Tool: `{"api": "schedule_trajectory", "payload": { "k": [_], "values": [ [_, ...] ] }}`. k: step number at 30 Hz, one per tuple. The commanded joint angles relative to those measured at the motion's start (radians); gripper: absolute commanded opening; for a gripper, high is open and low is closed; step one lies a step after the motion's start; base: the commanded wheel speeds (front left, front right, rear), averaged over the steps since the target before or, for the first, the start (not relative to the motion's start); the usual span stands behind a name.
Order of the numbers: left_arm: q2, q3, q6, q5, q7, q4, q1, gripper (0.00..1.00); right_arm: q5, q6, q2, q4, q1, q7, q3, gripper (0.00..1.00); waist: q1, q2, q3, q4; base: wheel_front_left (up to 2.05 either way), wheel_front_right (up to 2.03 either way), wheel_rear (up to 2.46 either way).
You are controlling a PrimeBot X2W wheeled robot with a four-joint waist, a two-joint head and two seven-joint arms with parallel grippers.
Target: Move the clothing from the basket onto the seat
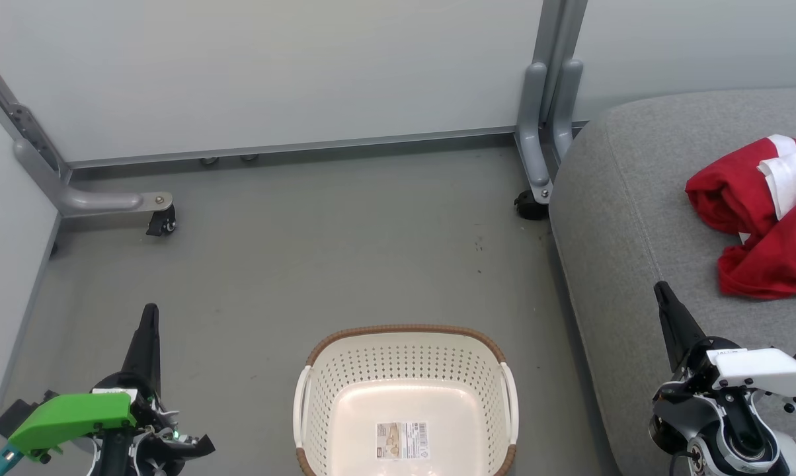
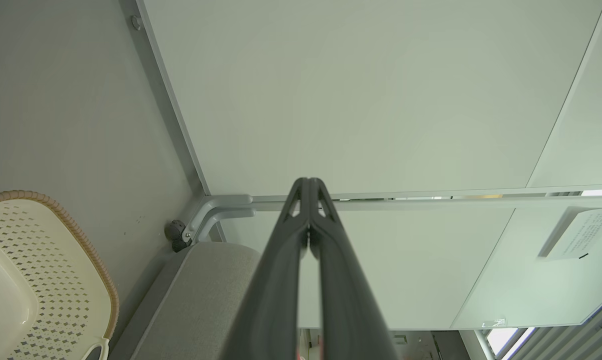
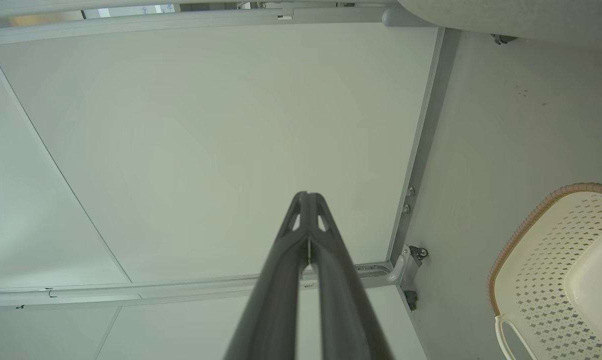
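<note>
The clothing (image 1: 761,218) lies in a crumpled red heap with a white band on top, on the seat (image 1: 636,231), towards its far right. The heap runs off the picture's right edge, so whether it is one garment or two bundled together is hard to tell. Bare grey cushion lies all around its visible sides, a broad stretch of it reaching to the seat's rounded left edge.

The basket (image 1: 404,328) stands upright on the floor (image 1: 338,251) at the near edge of the head view, with its pale bottom and a printed label in plain sight. A narrow strip of floor separates its right handle from the seat's left edge. Beyond its brown rim the floor is open as far as the base rail of the partition panels (image 1: 272,73), whose wheeled feet (image 1: 162,225) sit at the far left and beside the seat's far corner.

The left gripper (image 1: 150,311) hangs over the floor to the basket's left, well apart from it, its two dark fingers pressed together with nothing between them; the left wrist view shows the same closed tips (image 2: 308,182). The right gripper (image 1: 660,287) is above the seat near its left edge, clear of the red heap, with its fingers likewise pressed together and holding nothing, as the right wrist view confirms (image 3: 308,195).
</note>
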Motion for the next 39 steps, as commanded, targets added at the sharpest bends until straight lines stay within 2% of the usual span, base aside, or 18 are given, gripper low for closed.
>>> {"api": "schedule_trajectory", "payload": {
  "k": [1,39],
  "values": [
    [0.002,0.002,-0.005,-0.004,0.004,0.0,-0.011,0.0,-0.001,0.0,0.002,0.002,-0.006,0.006,-0.003,0.0,0.0,0.0,0.0,0.0,0.0,0.0,0.0],
    [0.002,0.002,-0.005,-0.004,0.003,0.0,-0.011,0.0,-0.011,0.0,0.009,0.003,-0.008,0.014,-0.014,0.0,0.0,0.0,0.0,0.0,0.0,0.0,0.0]
  ]
}}
